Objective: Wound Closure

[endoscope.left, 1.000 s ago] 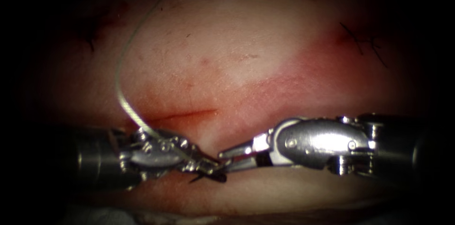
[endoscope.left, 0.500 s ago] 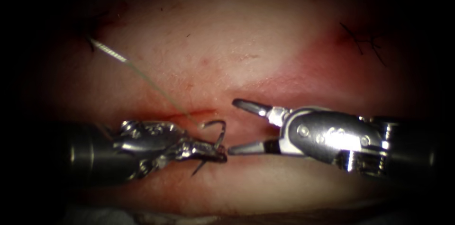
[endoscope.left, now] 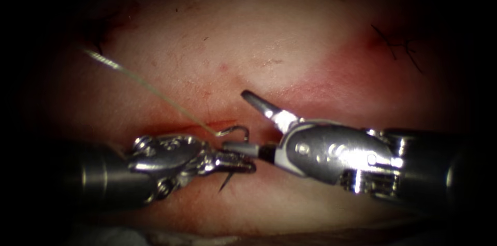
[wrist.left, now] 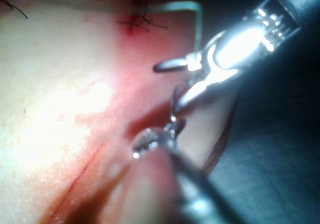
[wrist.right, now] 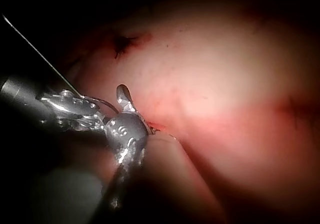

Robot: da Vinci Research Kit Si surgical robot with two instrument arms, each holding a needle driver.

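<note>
The needle [endoscope.left: 235, 137] is clear of the tissue [endoscope.left: 248, 59], over the cut [endoscope.left: 207, 123], gripped near its middle by the left tool [endoscope.left: 243, 163]; thread [endoscope.left: 150, 88] trails up-left. The right tool [endoscope.left: 248, 124] holds nothing, fingers [endoscope.left: 259, 103] spread wide, lower one beside the needle.

1. Light: one strong pool, brightest on the tissue [endoscope.left: 269, 70] mid-frame in the endoscope view, fading fast outward.
2. Dark surround [endoscope.left: 20, 106] rings the lit patch on all sides; no detail readable in it.
3. Pale grey cloth [endoscope.left: 103, 236] along the near edge in the endoscope view, dim and wrinkled.
4. Left wrist view: the same sort of cloth [wrist.left: 270, 184], blue-teal, in soft folds beside the lit area.
5. Right wrist view: lit centre, black beyond.
</note>
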